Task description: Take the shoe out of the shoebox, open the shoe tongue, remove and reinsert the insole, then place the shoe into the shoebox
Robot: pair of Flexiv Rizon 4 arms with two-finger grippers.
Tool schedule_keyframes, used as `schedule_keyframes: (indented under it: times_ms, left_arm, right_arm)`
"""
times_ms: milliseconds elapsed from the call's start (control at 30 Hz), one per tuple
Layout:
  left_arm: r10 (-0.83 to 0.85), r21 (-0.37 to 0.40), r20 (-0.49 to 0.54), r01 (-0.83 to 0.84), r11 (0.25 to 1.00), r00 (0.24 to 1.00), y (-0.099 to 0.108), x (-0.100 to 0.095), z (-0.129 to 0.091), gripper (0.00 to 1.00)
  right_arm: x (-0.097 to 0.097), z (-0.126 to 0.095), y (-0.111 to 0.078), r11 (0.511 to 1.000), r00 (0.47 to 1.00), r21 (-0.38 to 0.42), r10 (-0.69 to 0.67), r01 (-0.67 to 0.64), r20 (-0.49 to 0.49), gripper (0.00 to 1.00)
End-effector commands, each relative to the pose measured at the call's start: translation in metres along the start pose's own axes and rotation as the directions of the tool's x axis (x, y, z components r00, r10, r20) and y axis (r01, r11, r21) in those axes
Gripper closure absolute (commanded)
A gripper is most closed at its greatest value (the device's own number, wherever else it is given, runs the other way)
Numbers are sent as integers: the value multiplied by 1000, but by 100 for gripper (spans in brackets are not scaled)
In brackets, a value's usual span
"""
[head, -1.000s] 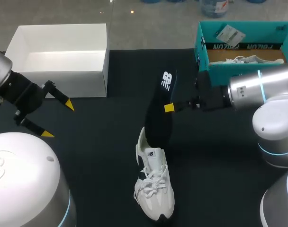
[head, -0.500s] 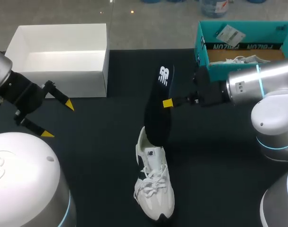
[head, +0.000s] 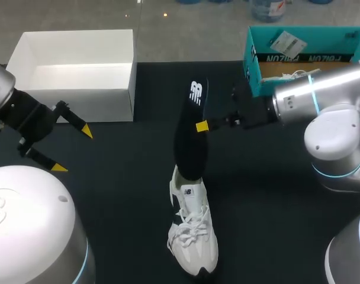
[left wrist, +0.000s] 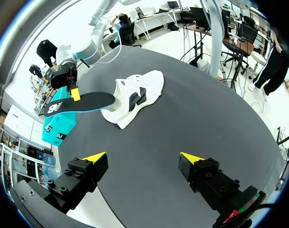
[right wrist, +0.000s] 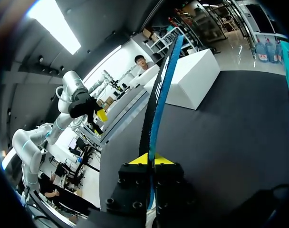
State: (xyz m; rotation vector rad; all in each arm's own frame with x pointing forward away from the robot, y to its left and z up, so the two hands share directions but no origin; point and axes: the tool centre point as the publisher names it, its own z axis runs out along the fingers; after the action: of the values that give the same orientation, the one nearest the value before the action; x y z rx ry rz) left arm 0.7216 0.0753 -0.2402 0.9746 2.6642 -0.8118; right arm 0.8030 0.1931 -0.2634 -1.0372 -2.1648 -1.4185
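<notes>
On the black bench, the right end effector pinches the black insole by its edge, lower end at the collar of the white sneaker below it; the insole may buckle or shove the unheld sneaker, since the left end effector hangs open, empty, well apart.

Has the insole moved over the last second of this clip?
Yes. Held by the right gripper, the insole has swung away from the teal shoebox toward the white box; its lower end stays at the shoe.
</notes>
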Motion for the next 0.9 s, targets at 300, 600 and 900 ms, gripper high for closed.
schedule_keyframes:
  times_ms: [300,600,900]
  left_arm:
    - [0,-3,-2,0,1000,1000,-1,0,0,0]
    - [0,-3,-2,0,1000,1000,-1,0,0,0]
    - [0,-3,-2,0,1000,1000,-1,0,0,0]
  right_arm:
    - [9,5,-14,1000,1000,-3,7,-7,20,100]
    - [14,14,-33,999,999,15,33,-33,20,100]
    - [17,16,-46,999,998,20,32,-33,52,100]
